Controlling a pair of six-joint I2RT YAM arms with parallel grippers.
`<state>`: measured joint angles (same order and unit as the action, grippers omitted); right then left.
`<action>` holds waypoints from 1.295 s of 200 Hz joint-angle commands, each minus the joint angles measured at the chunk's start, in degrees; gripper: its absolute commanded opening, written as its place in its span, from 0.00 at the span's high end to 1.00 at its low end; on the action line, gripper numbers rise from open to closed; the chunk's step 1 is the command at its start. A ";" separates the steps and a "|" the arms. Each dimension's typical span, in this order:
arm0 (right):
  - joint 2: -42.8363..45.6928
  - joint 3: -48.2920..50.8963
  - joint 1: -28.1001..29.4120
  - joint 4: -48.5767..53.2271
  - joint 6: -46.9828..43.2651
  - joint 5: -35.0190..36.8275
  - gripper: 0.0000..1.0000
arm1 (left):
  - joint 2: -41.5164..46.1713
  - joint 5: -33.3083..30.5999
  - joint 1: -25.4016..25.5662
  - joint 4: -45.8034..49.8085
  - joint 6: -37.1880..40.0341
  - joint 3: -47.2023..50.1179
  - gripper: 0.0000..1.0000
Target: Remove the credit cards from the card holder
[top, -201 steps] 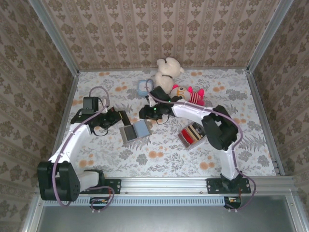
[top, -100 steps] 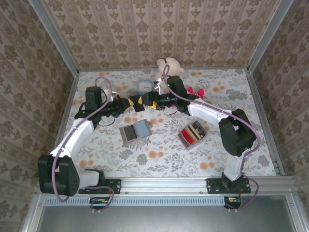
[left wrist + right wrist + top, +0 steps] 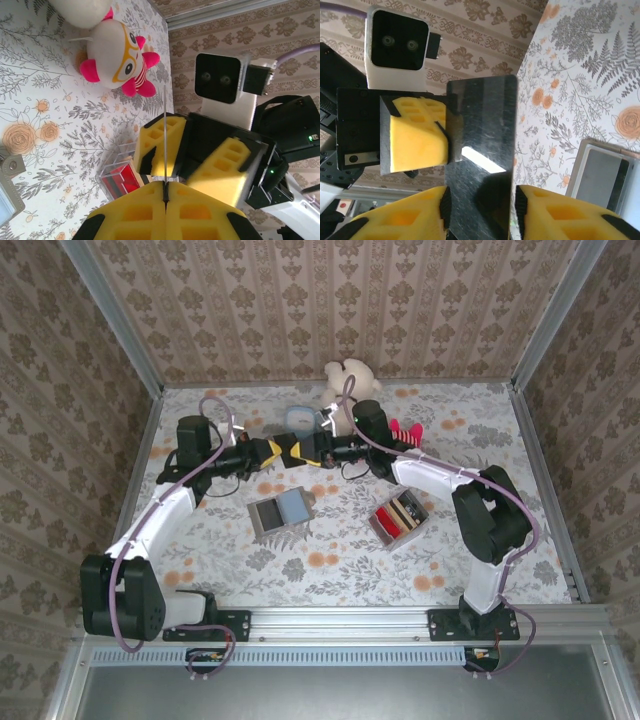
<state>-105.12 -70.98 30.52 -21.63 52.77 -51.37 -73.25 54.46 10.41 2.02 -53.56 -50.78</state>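
Observation:
The grey card holder (image 3: 268, 517) lies open on the table with a light blue credit card (image 3: 293, 505) in its right panel. One of its grey panels (image 3: 605, 175) shows in the right wrist view. Behind it, above the table, my left gripper (image 3: 268, 452) is shut on a dark glossy credit card (image 3: 480, 130). This card is edge-on in the left wrist view (image 3: 165, 130), clamped at my left gripper's (image 3: 165, 187) tips. My right gripper (image 3: 298, 448) faces the left one. The same card spans the gap between its pads (image 3: 480, 192).
A clear tray (image 3: 398, 518) with red and tan blocks sits right of the holder. A small light blue box (image 3: 298, 418), a white plush bear (image 3: 345, 375) and a pink-and-white plush toy (image 3: 120, 55) stand at the back. Patterned walls enclose the table.
Both grippers moved further up to meet in the air. The left one kept the dark card, and the right one's jaws now stand round it.

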 commanded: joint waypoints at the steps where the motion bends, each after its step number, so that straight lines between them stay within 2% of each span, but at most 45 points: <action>1: 3.13 1.19 -0.90 -4.14 1.14 -2.20 0.67 | -0.57 2.77 -0.53 -1.05 2.14 1.28 1.00; 33: 3.82 1.19 -0.81 -3.99 0.25 -3.33 0.88 | -0.72 3.31 -0.70 -2.66 1.18 2.27 1.00; 55: 4.79 1.46 -0.82 -2.50 -1.77 -2.27 0.97 | 0.30 1.55 -0.73 1.83 3.69 1.30 0.99; 75: 6.86 1.39 -0.86 3.32 -7.41 0.94 0.98 | 0.57 -1.50 -0.92 8.59 7.15 -0.49 0.66; 92: 9.72 -0.66 -0.97 18.49 -17.93 8.46 0.99 | 0.92 -5.28 -1.44 14.76 11.21 -1.91 0.41; 102: 11.50 -2.41 -1.06 28.21 -24.45 15.18 1.00 | 1.02 -8.34 -1.86 17.86 13.66 -2.28 0.30; 116: 14.37 -3.89 -1.12 40.24 -32.38 26.52 1.00 | 0.69 -13.77 -2.23 22.59 17.52 -3.03 0.20; 136: 18.92 -1.84 -1.34 48.52 -41.60 42.93 1.00 | -0.58 -22.07 -2.59 27.43 22.18 -3.92 0.15; 152: 21.92 0.01 -1.80 53.41 -49.00 55.56 1.00 | -1.89 -25.01 -2.93 28.32 24.20 -4.06 0.13; 160: 23.27 0.84 -2.72 55.47 -51.14 58.96 1.00 | -2.76 -25.68 -3.10 28.30 24.78 -4.16 0.13; 177: 25.04 2.26 -5.63 58.61 -54.75 57.93 1.00 | -4.18 -26.31 -3.25 27.94 25.94 -4.54 0.11; 191: 28.79 5.39 -5.82 58.47 -58.56 58.22 1.00 | -5.03 -26.93 -3.37 28.01 26.93 -4.97 0.09; 215: 32.48 8.70 -6.67 61.04 -61.55 56.03 1.00 | -5.28 -26.54 -3.73 27.31 28.30 -5.30 0.00; 259: 29.43 8.55 -7.32 75.27 -67.77 58.31 1.00 | -4.32 -24.64 -5.05 24.88 27.99 -4.01 0.00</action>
<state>-74.02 -62.15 23.73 43.07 -9.39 4.05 -78.74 29.15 6.31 27.68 -27.31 -53.89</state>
